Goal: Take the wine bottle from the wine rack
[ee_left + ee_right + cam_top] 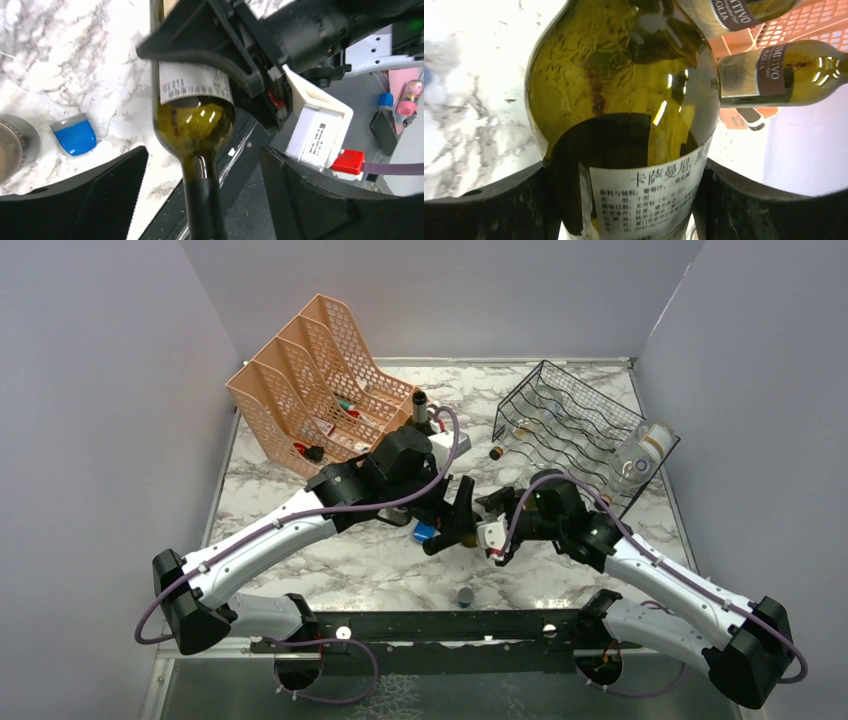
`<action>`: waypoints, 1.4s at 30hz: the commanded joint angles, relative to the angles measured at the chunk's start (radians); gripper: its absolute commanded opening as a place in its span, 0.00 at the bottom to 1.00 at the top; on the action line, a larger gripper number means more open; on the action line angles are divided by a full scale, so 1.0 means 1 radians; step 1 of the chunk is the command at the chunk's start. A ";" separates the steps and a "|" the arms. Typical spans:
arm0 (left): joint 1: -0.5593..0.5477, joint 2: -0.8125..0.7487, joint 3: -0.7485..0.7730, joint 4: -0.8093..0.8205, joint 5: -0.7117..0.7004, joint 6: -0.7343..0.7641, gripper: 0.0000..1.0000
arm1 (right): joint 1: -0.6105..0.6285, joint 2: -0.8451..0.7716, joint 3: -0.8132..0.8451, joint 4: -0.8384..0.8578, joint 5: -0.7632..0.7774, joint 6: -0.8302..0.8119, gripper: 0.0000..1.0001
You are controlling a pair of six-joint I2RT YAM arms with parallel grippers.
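Observation:
A dark green wine bottle (624, 100) with a white back label is held between the two arms, clear of the black wire wine rack (580, 420). My right gripper (624, 200) is shut on the bottle's body, with both fingers pressed on its sides. In the left wrist view the bottle's neck (202, 200) runs between the fingers of my left gripper (202, 205), which is open and does not touch it. In the top view both grippers meet at mid-table, the left (450, 525) and the right (490, 512), and hide most of the bottle.
The rack stands at the back right with other bottles (508, 445) in it. A peach mesh organizer (320, 380) stands at the back left, with upright bottles (420, 405) beside it. A small blue object (424, 533) and a grey cap (463, 595) lie on the marble table.

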 commanded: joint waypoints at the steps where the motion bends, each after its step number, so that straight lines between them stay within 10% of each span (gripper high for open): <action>1: -0.009 -0.051 0.089 0.037 0.014 0.060 0.92 | 0.005 -0.048 -0.029 0.149 -0.060 0.131 0.44; 12: -0.009 -0.153 0.447 -0.109 -0.331 0.259 0.99 | 0.005 -0.102 -0.153 0.573 0.080 0.748 0.42; 19: -0.009 -0.292 0.376 0.004 -0.593 0.261 0.99 | 0.005 -0.029 -0.252 0.920 0.305 1.092 0.40; 29: -0.009 -0.365 0.256 0.008 -0.578 0.184 0.99 | 0.002 0.296 -0.178 1.291 0.610 1.141 0.39; 42: -0.009 -0.476 0.198 -0.022 -0.624 0.137 0.99 | -0.068 0.797 0.043 1.847 0.618 1.090 0.39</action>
